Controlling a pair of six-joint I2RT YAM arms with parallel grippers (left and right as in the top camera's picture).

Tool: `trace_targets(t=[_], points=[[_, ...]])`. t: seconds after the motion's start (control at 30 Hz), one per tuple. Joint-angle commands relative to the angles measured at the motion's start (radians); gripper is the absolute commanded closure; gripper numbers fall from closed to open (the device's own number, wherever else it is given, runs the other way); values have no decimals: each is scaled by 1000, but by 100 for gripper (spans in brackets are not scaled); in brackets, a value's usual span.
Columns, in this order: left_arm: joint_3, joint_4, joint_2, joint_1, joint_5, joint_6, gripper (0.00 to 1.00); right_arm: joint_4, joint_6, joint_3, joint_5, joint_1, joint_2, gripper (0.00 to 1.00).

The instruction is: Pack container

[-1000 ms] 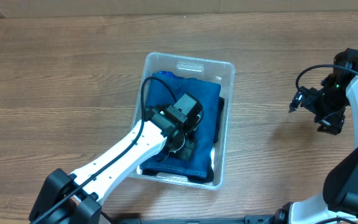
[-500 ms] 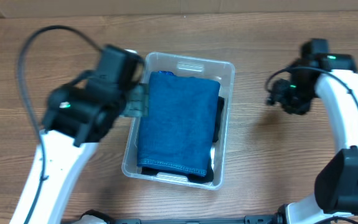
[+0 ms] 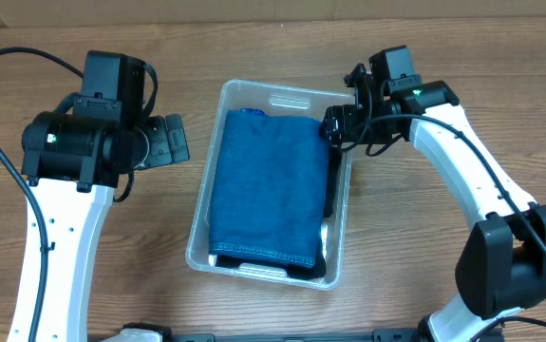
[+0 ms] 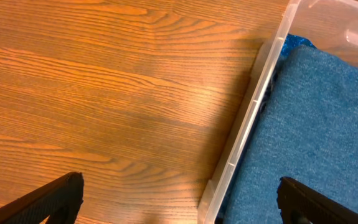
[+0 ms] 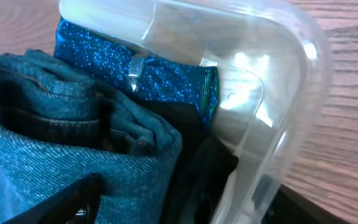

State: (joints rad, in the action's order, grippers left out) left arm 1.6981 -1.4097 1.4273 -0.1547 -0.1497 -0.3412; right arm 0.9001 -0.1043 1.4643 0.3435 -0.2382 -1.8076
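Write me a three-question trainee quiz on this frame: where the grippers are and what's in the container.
1. True or false: the left gripper is inside the container.
2. What lies on top in the container? A) white towel B) folded blue denim C) red shirt
3. Fill in: the ___ gripper is at the container's far corner.
Key: 1 false, it hangs open over the table beside the container. 2 B. 3 right: the right gripper is at that corner.
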Motion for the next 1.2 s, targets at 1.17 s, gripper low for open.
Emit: trace_targets(t=[1.17], points=[[5, 198, 155, 146, 46, 121, 0, 95, 20, 245, -316, 138, 117, 0]])
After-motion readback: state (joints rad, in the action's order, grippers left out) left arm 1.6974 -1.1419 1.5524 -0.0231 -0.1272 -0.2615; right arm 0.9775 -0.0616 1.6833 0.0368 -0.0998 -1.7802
